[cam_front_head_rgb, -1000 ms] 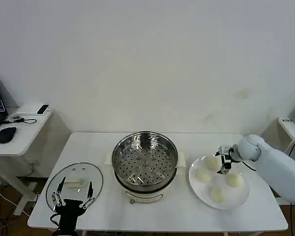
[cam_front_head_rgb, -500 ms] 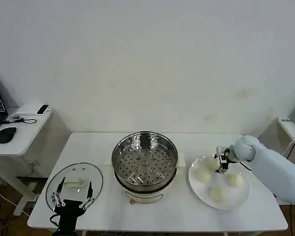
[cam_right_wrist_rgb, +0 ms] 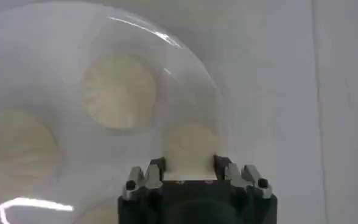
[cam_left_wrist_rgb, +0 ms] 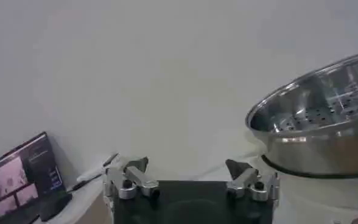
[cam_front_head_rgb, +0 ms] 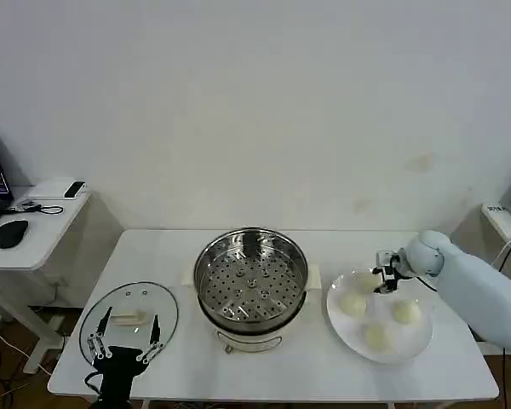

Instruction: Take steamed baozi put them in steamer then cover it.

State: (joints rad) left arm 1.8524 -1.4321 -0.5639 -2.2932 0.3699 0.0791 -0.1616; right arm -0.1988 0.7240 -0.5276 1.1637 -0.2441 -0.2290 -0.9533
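My right gripper [cam_front_head_rgb: 381,279] is shut on one steamed baozi [cam_right_wrist_rgb: 191,149], a cream-white bun held between its fingers just above the white plate [cam_front_head_rgb: 419,342]. Three more baozi lie on that plate, among them one at the left [cam_front_head_rgb: 353,303] and one at the right [cam_front_head_rgb: 404,312]. The steamer [cam_front_head_rgb: 251,277], a shiny steel pot with a perforated tray, stands empty at the table's middle. The glass cover [cam_front_head_rgb: 136,298] lies flat at the front left, with my left gripper [cam_front_head_rgb: 128,328] open high above the table.
A side desk [cam_front_head_rgb: 34,230] with a mouse and a laptop stands to the left of the table. The steamer's rim [cam_left_wrist_rgb: 325,122] rises close beside my left gripper [cam_left_wrist_rgb: 187,165]. Bare tabletop [cam_front_head_rgb: 281,366] lies in front of the steamer.
My right gripper has hardly moved and has closed on a baozi. The left arm has stayed put.
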